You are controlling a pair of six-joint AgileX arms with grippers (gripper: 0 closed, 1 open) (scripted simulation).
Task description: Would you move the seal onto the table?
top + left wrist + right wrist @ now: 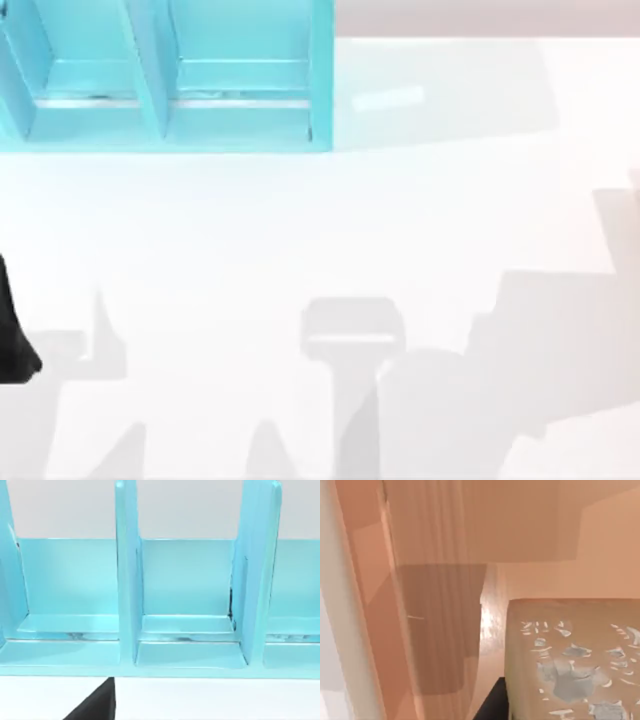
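Note:
In the right wrist view a tan-brown block with pale flecks on its face, the seal (570, 665), looms very close, with tan-orange surfaces around it. A black part of my right gripper (492, 705) shows right beside the block; whether it touches the block I cannot tell. The white table (300, 230) spreads across the top view. My left arm (12, 330) sits at the table's left edge. A black part of my left gripper (95, 707) points at the turquoise shelf (127, 580) in the left wrist view.
The turquoise compartmented shelf unit (160, 80) stands at the table's back left, its open bays facing the front. Grey shadows of the arms lie on the front half of the table.

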